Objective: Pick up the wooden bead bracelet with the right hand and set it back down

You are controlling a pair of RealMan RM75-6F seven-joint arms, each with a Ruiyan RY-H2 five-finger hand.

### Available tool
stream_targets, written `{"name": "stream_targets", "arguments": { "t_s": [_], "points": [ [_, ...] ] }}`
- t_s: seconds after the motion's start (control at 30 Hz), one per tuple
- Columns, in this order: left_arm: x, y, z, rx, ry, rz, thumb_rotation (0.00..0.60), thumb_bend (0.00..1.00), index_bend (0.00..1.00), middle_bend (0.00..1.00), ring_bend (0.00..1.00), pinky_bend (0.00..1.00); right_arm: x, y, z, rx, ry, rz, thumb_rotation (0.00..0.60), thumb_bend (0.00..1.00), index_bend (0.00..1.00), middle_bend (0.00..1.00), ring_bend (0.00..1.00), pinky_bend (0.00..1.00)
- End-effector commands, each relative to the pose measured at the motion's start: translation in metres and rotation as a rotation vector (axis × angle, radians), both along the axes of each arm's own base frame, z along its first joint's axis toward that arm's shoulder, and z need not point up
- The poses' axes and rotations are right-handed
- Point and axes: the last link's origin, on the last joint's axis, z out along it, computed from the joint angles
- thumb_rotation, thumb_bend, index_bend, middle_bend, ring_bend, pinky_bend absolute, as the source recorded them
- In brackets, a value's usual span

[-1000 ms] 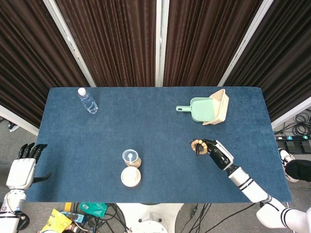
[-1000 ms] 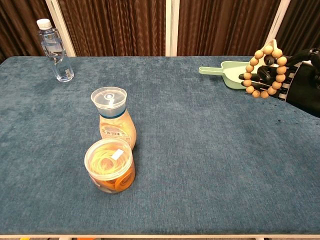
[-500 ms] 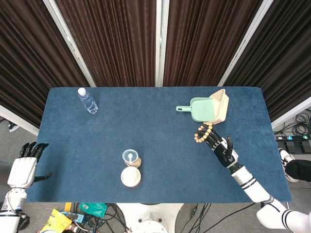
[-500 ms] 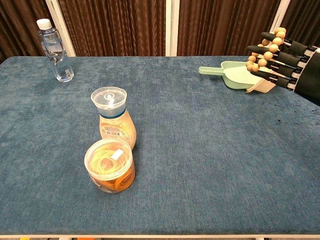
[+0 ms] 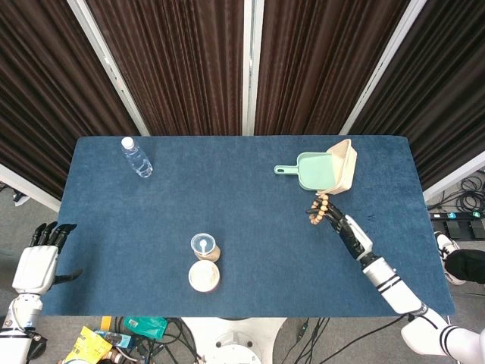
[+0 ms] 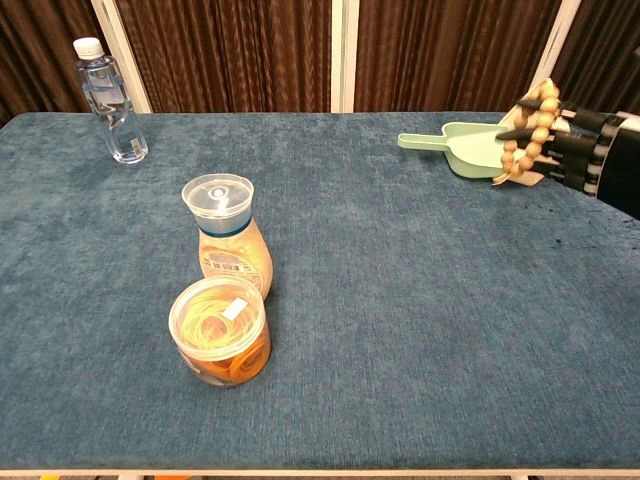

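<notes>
Bracelet (image 6: 527, 128) draped over extended fingers (image 6: 560, 150) of raised right hand (image 6: 585, 152), left hand (image 5: 38, 262) empty.

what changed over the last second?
The right hand carried the wooden bead bracelet away from the robot toward the green dustpan, its fingers straightening, with the beads draped over them. Left hand, bottle and jars stayed put.

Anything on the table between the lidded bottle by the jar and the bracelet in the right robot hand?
No. In the head view, only bare blue tabletop lies between the lidded bottle and the wooden bead bracelet held on the right robot hand.
</notes>
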Motion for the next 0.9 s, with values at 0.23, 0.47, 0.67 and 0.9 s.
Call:
{"name": "stream_targets", "arguments": {
  "t_s": [0.23,0.47,0.67,0.9],
  "points": [
    [-0.002,-0.004,0.001,0.007,-0.006,0.009,0.600,0.02,0.14,0.13,0.04,0.00,-0.007,-0.020,-0.023,-0.079,1.036,0.402,0.055,0.00,0.02,0.17,0.00,0.00],
    [-0.008,-0.005,0.001,0.024,-0.007,0.017,0.600,0.02,0.14,0.13,0.04,0.00,-0.002,-0.010,0.014,-0.299,1.028,0.267,0.306,0.04,0.00,0.13,0.00,0.00],
    [-0.011,-0.004,0.003,0.079,0.016,0.023,0.600,0.02,0.14,0.13,0.04,0.00,-0.037,0.031,0.079,-0.489,1.076,0.032,0.600,0.32,0.00,0.20,0.00,0.00],
    [-0.011,-0.003,0.004,0.117,0.063,0.024,0.600,0.02,0.14,0.13,0.04,0.00,-0.055,0.087,0.122,-0.584,1.148,-0.102,0.600,0.32,0.00,0.20,0.00,0.00]
  ]
}}
